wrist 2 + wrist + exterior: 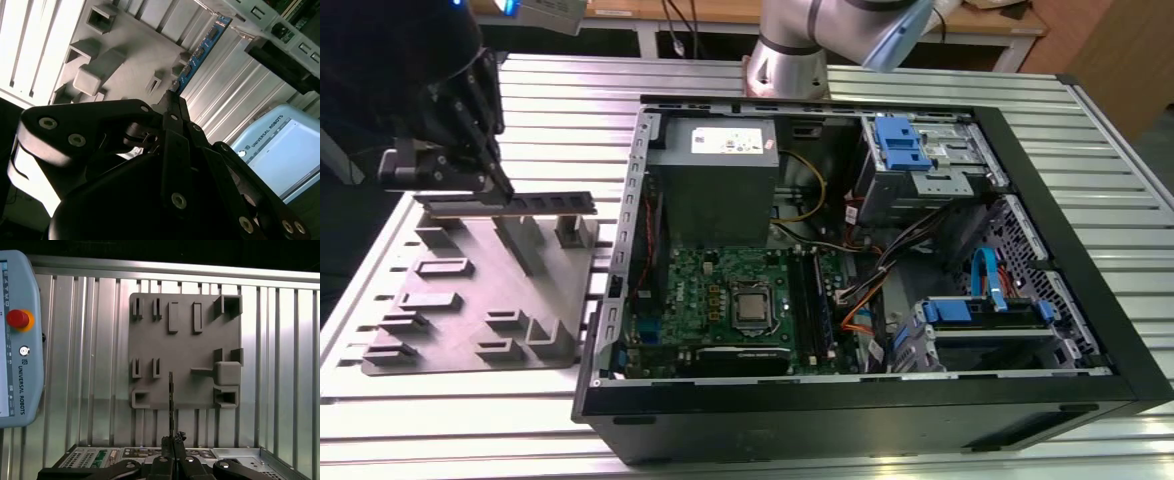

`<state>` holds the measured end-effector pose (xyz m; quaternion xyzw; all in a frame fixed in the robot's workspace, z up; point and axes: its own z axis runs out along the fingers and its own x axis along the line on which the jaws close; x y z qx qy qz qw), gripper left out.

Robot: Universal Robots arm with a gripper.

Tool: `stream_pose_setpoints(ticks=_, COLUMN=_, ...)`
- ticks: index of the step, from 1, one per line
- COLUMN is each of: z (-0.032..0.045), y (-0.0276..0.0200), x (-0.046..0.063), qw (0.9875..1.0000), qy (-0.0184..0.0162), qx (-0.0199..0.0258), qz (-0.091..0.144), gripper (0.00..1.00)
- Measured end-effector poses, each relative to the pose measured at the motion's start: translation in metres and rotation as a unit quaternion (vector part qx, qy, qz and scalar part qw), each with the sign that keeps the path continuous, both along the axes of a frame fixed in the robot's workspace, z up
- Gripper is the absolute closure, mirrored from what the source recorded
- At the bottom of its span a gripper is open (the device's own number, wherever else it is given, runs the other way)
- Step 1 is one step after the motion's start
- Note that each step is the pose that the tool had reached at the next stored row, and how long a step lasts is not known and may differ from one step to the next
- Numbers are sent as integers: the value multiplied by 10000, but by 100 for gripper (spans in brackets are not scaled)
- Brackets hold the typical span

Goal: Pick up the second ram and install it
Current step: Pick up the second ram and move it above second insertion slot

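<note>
A slatted metal table carries everything. The ram lies level at the far edge of the grey tray, at the exterior view's left. The gripper pinches it at one end. Whether it is clear of the tray's posts, I cannot tell. The grasp looks done; the installing is left, as the ram is well apart from the motherboard in the open case. The power supply bears a white label; the pendant carries print.
</note>
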<state>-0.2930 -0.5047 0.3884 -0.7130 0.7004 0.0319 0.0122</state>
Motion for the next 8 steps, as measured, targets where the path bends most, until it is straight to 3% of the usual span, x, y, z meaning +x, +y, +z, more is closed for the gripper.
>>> stream_pose_setpoints(ticks=8, z=-8, y=0, x=222, qw=10000, qy=0, qx=0, qz=1, gripper=92)
